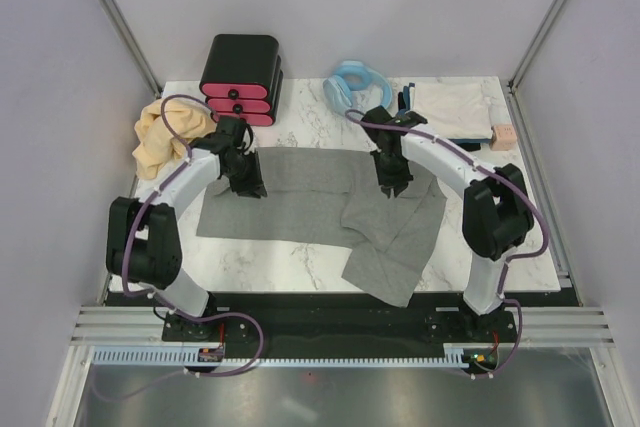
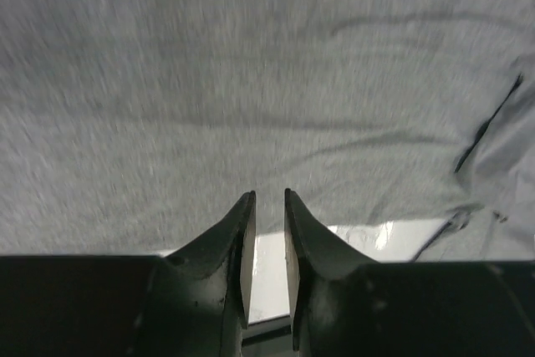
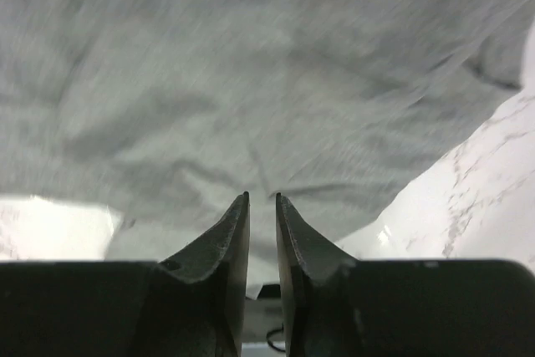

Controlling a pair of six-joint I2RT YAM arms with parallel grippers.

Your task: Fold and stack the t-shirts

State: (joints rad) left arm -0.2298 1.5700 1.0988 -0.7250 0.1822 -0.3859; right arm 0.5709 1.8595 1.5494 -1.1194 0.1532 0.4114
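Observation:
A large heather-grey t-shirt (image 1: 300, 197) lies spread across the middle of the marble table (image 1: 300, 267), its right part folded over and rumpled toward the front. My left gripper (image 1: 250, 187) hovers over the shirt's left part. In the left wrist view its jaws (image 2: 269, 194) stand a narrow gap apart with bare table showing between them, and grey cloth (image 2: 251, 81) lies ahead. My right gripper (image 1: 392, 192) is over the folded part. Its jaws (image 3: 262, 196) are slightly apart just above the grey cloth (image 3: 251, 81). A tan-yellow t-shirt (image 1: 160, 137) is bunched at the left. A folded whitish t-shirt (image 1: 450, 107) lies at the back right.
A black box with pink drawers (image 1: 240, 77) stands at the back left, with a pair of light-blue headphones beside it. A small pinkish block (image 1: 503, 135) sits at the right edge. Grey walls and frame posts enclose the table.

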